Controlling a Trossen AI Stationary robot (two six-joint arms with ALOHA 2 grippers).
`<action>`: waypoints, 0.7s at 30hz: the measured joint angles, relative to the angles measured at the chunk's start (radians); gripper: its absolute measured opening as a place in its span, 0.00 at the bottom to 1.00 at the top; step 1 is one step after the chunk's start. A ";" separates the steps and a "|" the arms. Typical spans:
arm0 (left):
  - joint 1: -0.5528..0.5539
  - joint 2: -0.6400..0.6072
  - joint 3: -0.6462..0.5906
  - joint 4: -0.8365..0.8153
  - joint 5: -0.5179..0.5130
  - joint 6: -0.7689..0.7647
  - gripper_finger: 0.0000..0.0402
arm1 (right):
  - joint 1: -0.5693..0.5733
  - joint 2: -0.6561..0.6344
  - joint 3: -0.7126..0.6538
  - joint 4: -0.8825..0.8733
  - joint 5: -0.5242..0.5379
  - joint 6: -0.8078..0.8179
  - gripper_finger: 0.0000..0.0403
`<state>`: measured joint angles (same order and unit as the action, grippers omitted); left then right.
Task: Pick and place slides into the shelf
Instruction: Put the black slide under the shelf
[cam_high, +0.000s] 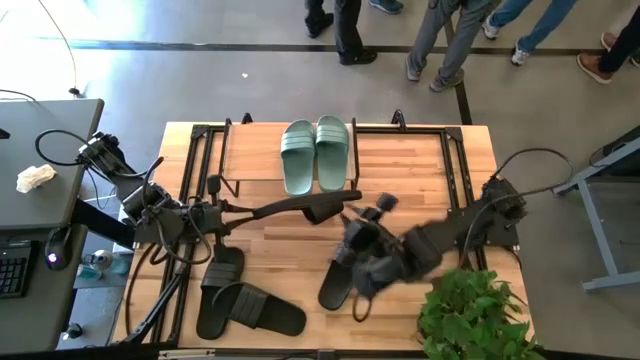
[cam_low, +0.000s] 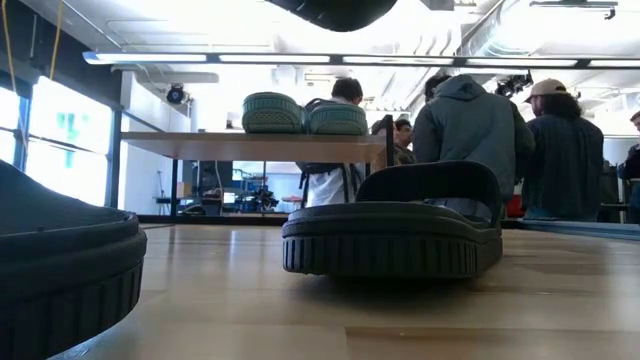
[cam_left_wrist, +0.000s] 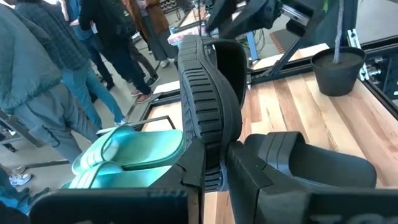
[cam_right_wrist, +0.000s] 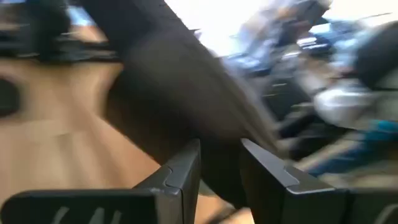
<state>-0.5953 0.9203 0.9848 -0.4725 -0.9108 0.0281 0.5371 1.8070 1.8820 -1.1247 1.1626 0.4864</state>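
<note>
The right gripper (cam_high: 362, 262) is blurred; its jaws are partly open and hold nothing. The left gripper (cam_left_wrist: 214, 163) clenches a black slide (cam_left_wrist: 208, 93) edge-on above the table (cam_high: 300, 240). The green pair (cam_high: 314, 152) lies on the shelf (cam_high: 250, 155).

Robotics lab: exposed ceiling ducts (cam_low: 520, 40) (onlookers (cam_low: 470, 130) standing behind).

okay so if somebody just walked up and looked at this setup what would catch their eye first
Probably the sage-green pair of slides side by side on the shelf at the table's far edge. Next, the left gripper near the table's middle, pinching a black slide on edge, with more black slides lying near the front left.
</note>
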 joint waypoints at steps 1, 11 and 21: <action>0.000 0.000 0.000 -0.004 0.000 0.003 0.07 | -0.022 -0.010 0.000 0.100 -0.092 -0.120 0.25; 0.000 0.000 0.000 0.000 0.003 0.027 0.07 | -0.262 -0.106 0.000 0.795 -1.002 -0.690 0.12; 0.000 -0.002 0.000 0.000 -0.005 0.043 0.07 | -0.450 -0.224 0.001 0.600 -1.067 -0.669 0.10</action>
<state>-0.5950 0.9188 0.9848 -0.4721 -0.9154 0.0711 0.0868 1.5826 1.8828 -0.5247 0.0959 -0.1822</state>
